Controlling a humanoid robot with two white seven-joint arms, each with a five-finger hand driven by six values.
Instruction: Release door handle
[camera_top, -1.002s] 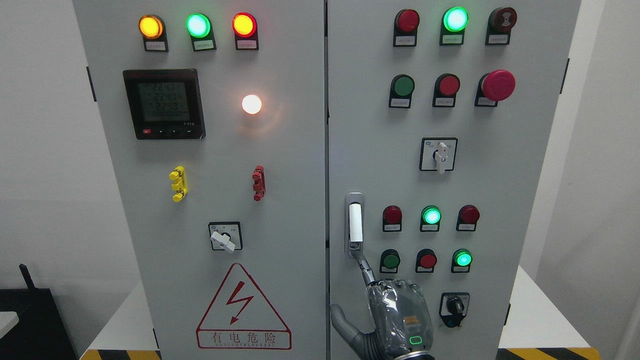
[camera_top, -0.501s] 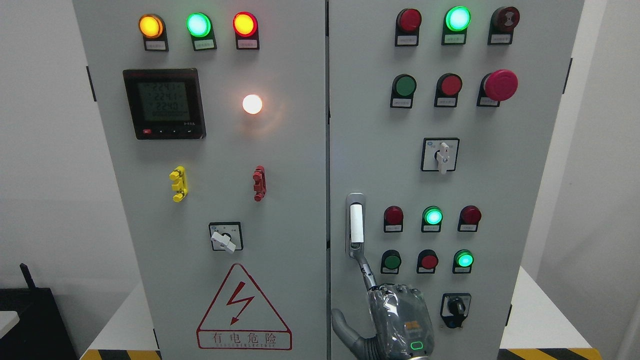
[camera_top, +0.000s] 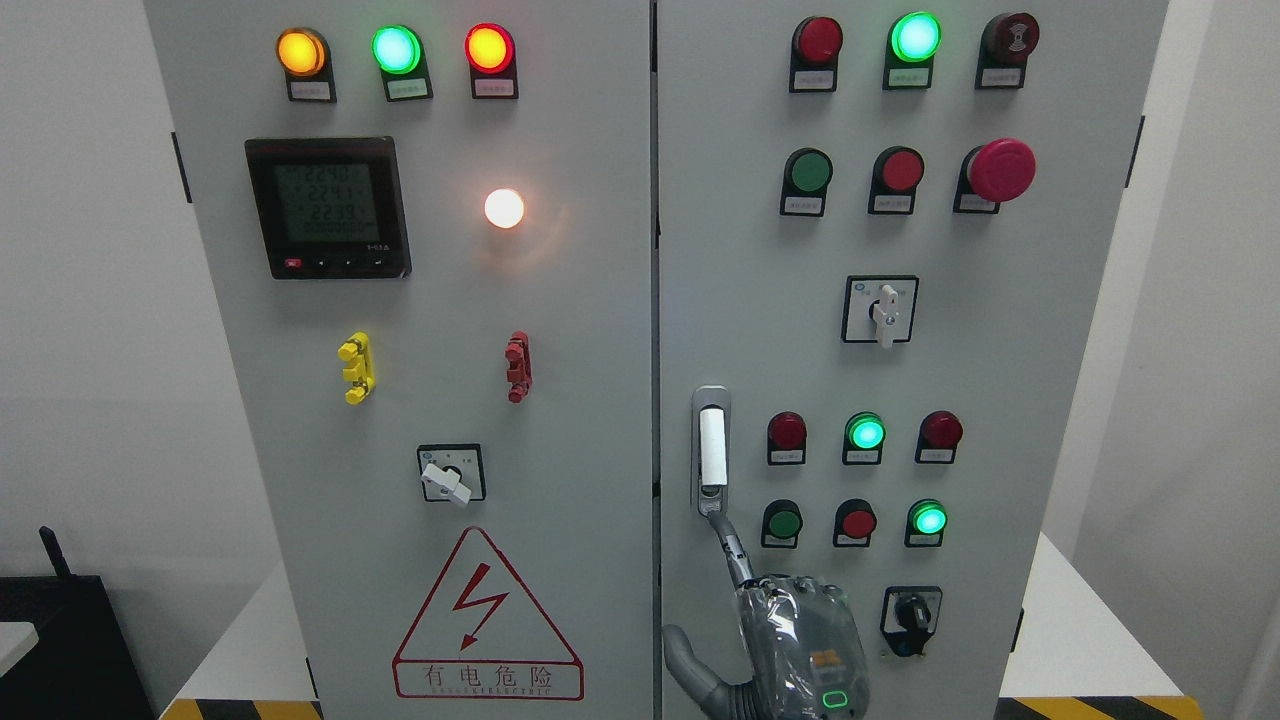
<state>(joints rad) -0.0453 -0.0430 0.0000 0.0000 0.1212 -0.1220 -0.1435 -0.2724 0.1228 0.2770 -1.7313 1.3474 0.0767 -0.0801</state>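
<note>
Release step nearly done: right hand (camera_top: 795, 640) low on the grey metal cabinet door (camera_top: 1010, 380), thumb spread, nothing grasped, one finger (camera_top: 735, 555) touching the lower end of the upright silver-and-white door handle (camera_top: 710, 450). Next, probably: draw that finger down and clear.

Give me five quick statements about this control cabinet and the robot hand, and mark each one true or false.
1. The robot's hand sits below the door handle, one finger reaching up to its lower end. True.
2. The door handle is on the left door. False: it is on the right door, near its left edge.
3. The emergency stop button is red. True.
4. The digital meter is dark. False: its screen shows digits.
5. The warning triangle is on the right door. False: it is low on the left door.
</note>
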